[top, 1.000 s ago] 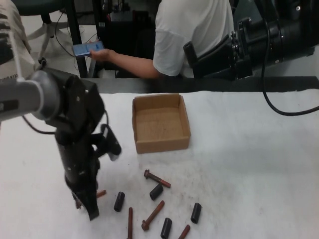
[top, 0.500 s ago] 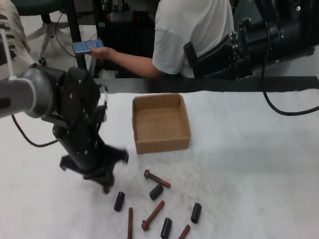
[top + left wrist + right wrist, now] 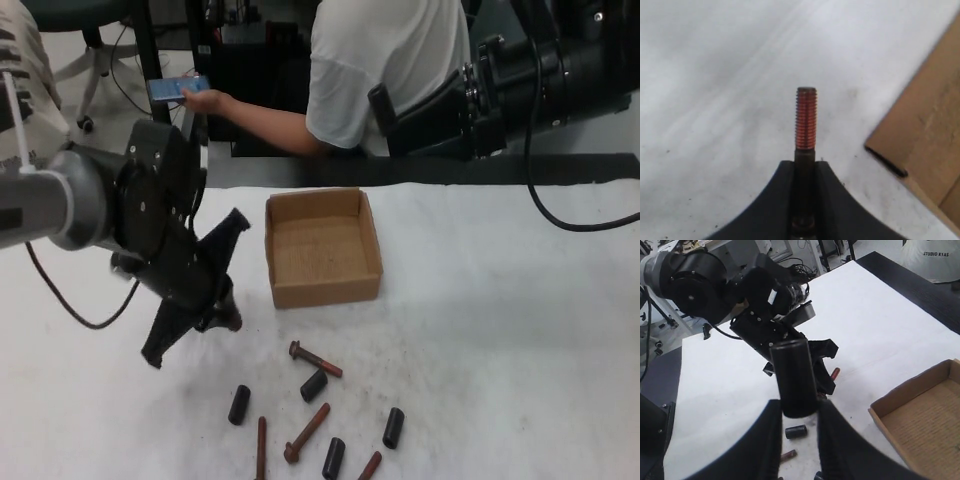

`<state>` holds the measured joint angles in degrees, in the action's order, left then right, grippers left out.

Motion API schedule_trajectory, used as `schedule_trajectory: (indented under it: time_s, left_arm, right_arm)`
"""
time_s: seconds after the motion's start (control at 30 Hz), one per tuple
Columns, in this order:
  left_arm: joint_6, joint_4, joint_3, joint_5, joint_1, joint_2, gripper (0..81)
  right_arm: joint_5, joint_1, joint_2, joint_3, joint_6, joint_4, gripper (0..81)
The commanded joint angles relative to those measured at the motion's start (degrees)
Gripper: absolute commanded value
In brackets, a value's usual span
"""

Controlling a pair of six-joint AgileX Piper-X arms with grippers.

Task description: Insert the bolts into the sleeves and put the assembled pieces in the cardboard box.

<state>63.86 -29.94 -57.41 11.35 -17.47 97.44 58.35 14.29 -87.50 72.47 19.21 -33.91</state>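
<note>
The left gripper (image 3: 804, 169) is clamped on a bolt (image 3: 805, 117), its threads pointing out, near the box (image 3: 325, 292). The right gripper (image 3: 798, 411) grips a black sleeve (image 3: 792, 375).

1. The left arm (image 3: 95, 205) hangs over the left side of the bench (image 3: 500, 350), wrist tipped at a slant.
2. The left gripper (image 3: 805, 165) has its jaws closed on a bolt (image 3: 806, 120), threaded end sticking out.
3. The right gripper (image 3: 797, 407) has its jaws clamped on a sleeve (image 3: 792, 377).
</note>
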Motion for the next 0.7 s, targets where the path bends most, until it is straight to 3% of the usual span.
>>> schedule_trajectory:
  time_s: [0.0,0.2,0.53,0.67]
  left_arm:
    - [11.66,1.02,2.49,-4.33,-0.18,-0.79,0.3]
    - [32.68,3.78,6.86,-4.7,-0.43,-1.03,0.3]
    - [32.13,7.62,7.41,-5.03,-0.73,-1.2,0.3]
    - [26.01,7.66,7.41,-4.84,-0.73,-1.35,0.3]
  right_arm:
    - [0.39,-0.19,1.36,0.4,-0.26,0.3,0.8]
    - [0.39,-0.19,2.83,0.4,-0.15,0.3,0.8]
    - [0.39,-0.19,2.94,0.4,-0.15,0.3,0.8]
    - [0.39,-0.19,2.94,0.4,-0.15,0.3,0.8]
